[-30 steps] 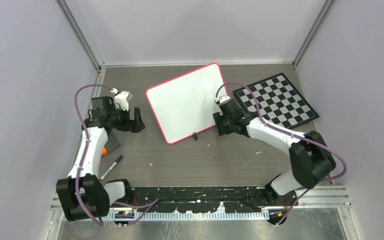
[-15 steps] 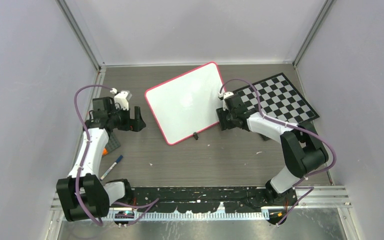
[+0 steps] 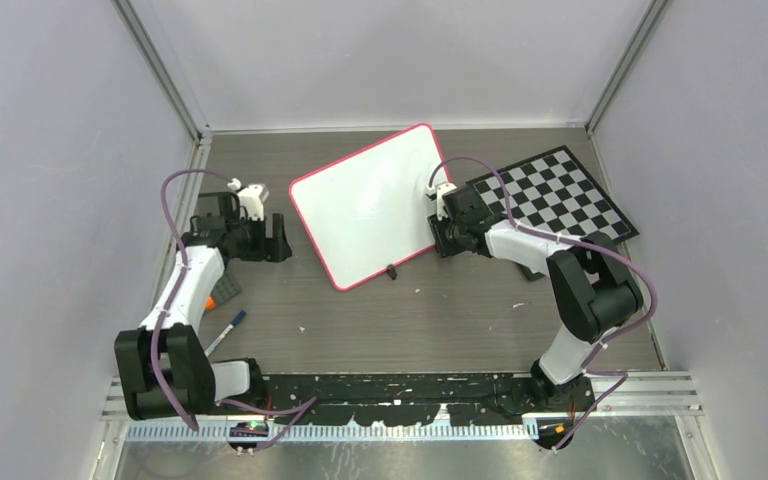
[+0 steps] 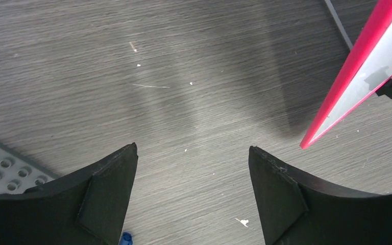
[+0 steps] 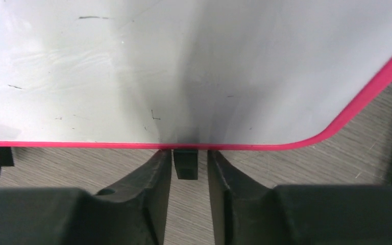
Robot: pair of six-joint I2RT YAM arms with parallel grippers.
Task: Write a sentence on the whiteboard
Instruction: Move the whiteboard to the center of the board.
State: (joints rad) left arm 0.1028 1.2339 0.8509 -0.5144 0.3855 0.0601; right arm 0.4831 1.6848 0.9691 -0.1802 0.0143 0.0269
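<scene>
While your left gripper (image 4: 193, 151) hangs spread wide and empty over bare worktop (image 3: 410, 310) near the left edge, the whiteboard (image 3: 370, 200) sits skewed mid-worktop toward the far edge. Your right gripper (image 5: 189, 158) straddles a clip foot (image 5: 185, 166) by the board's corner, jaws narrowed, gap showing, not pinching. The checkerboard (image 3: 550, 200) crowds in just right, at the far right corner.
</scene>
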